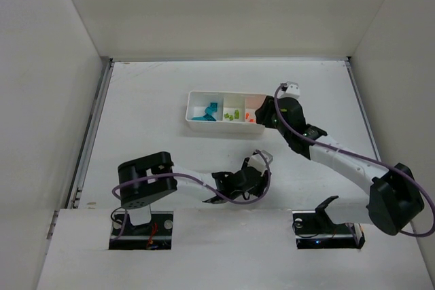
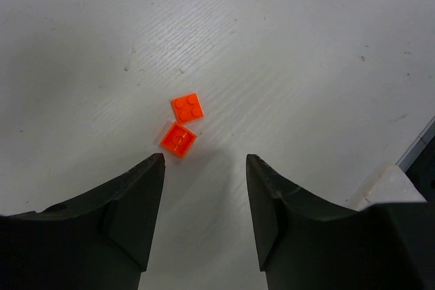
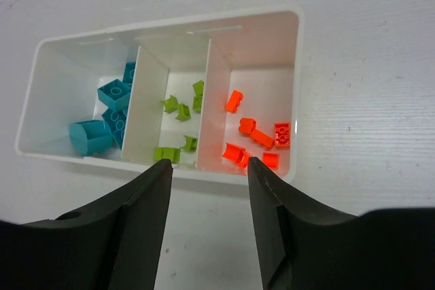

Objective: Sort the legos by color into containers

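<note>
Two small orange legos [image 2: 187, 108] [image 2: 179, 140] lie touching on the table, just ahead of my left gripper's [image 2: 205, 161] left fingertip. That gripper is open and empty, low over the table; in the top view it [image 1: 261, 161] is in front of the tray. The white tray [image 3: 292, 86] holds teal-blue legos [image 3: 112, 96] in the left compartment, lime-green legos [image 3: 182, 110] in the middle and orange legos [image 3: 262, 137] in the right. My right gripper [image 3: 209, 164] is open and empty, above the tray's near wall [image 1: 217, 123], and shows in the top view [image 1: 263, 111] at the tray's right end.
My right arm's white link [image 1: 340, 157] runs across the table to the right of the left gripper. A white and grey part [image 2: 397, 178] shows at the right edge of the left wrist view. High white walls [image 1: 47, 100] enclose the table.
</note>
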Controlling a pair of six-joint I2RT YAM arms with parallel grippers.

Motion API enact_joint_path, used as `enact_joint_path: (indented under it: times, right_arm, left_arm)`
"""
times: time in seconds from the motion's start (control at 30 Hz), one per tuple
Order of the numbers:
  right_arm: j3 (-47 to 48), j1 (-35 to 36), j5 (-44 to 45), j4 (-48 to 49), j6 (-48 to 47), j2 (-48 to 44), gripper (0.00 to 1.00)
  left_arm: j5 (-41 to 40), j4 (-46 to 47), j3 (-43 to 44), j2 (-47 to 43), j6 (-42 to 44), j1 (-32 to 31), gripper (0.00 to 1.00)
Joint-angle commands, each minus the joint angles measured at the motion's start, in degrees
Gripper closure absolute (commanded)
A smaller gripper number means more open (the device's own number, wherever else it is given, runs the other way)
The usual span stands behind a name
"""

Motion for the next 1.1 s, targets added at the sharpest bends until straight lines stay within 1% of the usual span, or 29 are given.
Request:
enact_joint_path:
  times: [0.0,0.23,0.37,0.47,0.53,0.63,0.73,0.9,1.07]
  right_arm:
    - [-1.23,0.43,0.48,2.88,0.31,-2.76,0.46]
    - [-3.69,0.34,0.48,2.88,0.57,-6.18,0.46]
    - [-5.54,0.43,0.48,2.88,1.01,-8.47,0.46]
    - [-6.68,-0.19,0.48,2.96,1.36,-9.96,0.46]
    - [-7.21,-0.54,0.39,2.96,1.54,-10.49,0.47]
    - [-8.52,-0.54,0.48,2.96,2.06,-11.55,0.47]
    - [-10.54,-0.54,0.83,2.96,2.85,-13.13,0.48]
    - [-15.73,-0.72,2.93,2.09,5.75,-17.61,0.57]
    - [-20.74,-0.45,4.08,-0.46,9.79,-21.83,0.7]
  left_arm:
    - [-0.56,-0.11,2.76,1.08,1.24,0.2,0.52]
    - [-2.67,-1.25,4.61,3.72,1.77,0.2,0.55]
    - [-3.99,-2.31,5.05,4.52,2.47,0.2,0.62]
    - [-5.4,-3.19,5.23,4.87,3.26,-0.15,0.65]
    - [-6.45,-3.54,5.49,5.22,4.05,-0.41,0.7]
    - [-8.56,-4.33,5.67,4.87,5.02,-0.85,0.81]
    - [-10.76,-4.42,4.88,2.42,5.81,-0.77,0.84]
    - [-10.59,-3.89,3.64,-4.79,5.9,1.6,0.85]
    - [-7.17,-3.63,5.75,-9.89,4.94,7.04,0.85]
